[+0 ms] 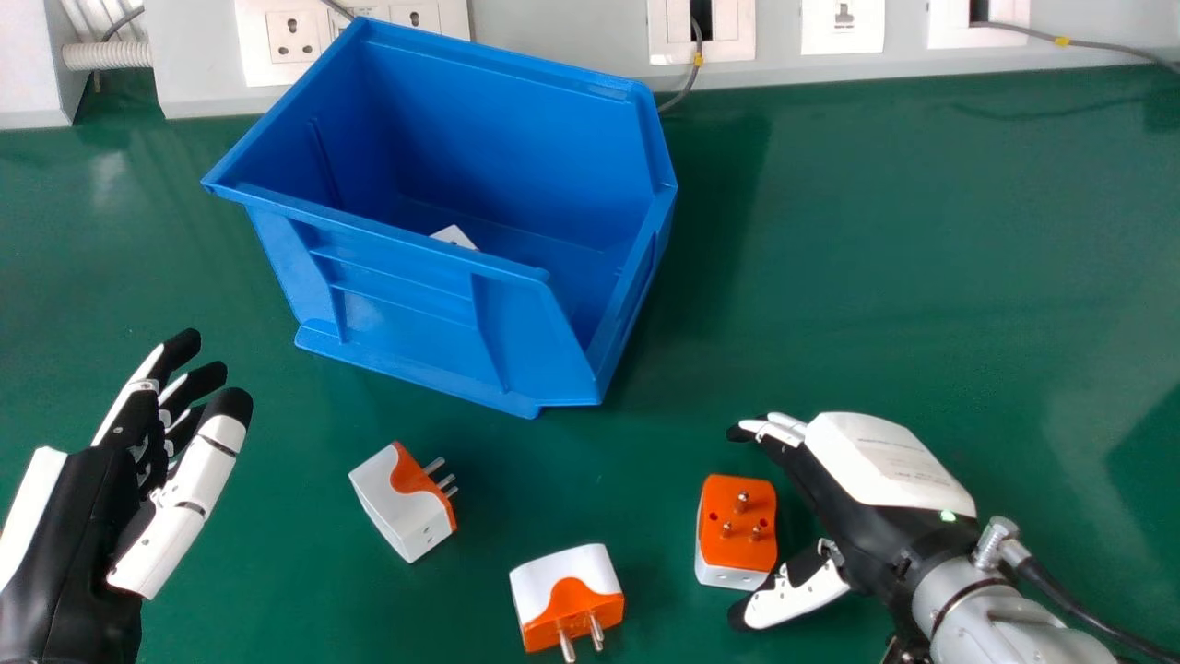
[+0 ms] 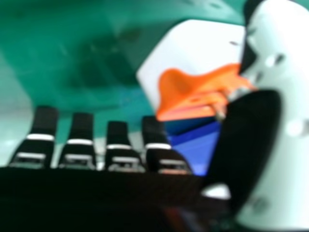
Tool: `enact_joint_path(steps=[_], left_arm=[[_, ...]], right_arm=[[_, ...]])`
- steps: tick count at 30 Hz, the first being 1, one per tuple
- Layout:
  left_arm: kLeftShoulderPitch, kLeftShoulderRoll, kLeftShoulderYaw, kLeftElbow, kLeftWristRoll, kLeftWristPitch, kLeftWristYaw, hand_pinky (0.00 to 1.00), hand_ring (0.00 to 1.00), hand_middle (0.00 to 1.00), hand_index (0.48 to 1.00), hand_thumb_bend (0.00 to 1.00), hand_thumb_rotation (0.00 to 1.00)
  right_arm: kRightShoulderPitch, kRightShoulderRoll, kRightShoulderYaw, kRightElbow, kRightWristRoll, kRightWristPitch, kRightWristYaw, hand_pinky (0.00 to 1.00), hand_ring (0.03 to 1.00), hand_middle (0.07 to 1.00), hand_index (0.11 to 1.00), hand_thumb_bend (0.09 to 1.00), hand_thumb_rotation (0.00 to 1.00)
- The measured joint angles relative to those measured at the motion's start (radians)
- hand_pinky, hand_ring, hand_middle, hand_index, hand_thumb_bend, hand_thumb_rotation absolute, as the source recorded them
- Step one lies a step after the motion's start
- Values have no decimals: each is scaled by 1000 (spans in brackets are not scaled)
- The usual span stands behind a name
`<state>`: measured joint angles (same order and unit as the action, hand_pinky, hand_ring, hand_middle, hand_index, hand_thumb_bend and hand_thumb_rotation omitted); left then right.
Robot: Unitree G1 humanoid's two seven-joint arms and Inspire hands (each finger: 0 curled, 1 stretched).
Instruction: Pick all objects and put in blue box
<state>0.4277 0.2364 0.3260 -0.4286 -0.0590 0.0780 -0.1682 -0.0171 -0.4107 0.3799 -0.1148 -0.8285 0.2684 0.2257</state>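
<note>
A blue box [image 1: 415, 295] stands open on a green surface [image 1: 922, 277]. Inside, a small part of a white object [image 1: 454, 237] shows, so at least one piece seems to be in. Three orange-and-white plug adapters are left to pick, so the job looks well short of finished. The left adapter [image 1: 392, 512] lies near the box, prongs sideways; the middle adapter [image 1: 562, 590] points its prongs towards the robot; the right adapter [image 1: 737, 526] has its prongs up. Beside that last one is the robot's right hand [image 1: 871, 498], fingers and thumb apart, gripping nothing; whether it touches the adapter, I cannot tell. The left hand [image 1: 74, 535] is idle at the left, fingers loosely extended.
</note>
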Motion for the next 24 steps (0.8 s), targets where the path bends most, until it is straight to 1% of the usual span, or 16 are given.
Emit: enact_joint_path(steps=[6,13,24], left_arm=[[0,-3,-2,-12,0,2,0,804,882,907,931,398,698],[1,-3,-3,-21,-1,18,0,806,884,908,931,398,698],[1,-4,-4,-27,-1,24,-1,808,883,907,930,395,692]], right_arm=[[-17,5,20,10,-37,12,0,781,870,905,851,637,178],[-43,10,35,29,-54,26,1,759,862,898,839,637,177],[-77,-3,59,41,-92,24,38,739,860,890,825,634,163]])
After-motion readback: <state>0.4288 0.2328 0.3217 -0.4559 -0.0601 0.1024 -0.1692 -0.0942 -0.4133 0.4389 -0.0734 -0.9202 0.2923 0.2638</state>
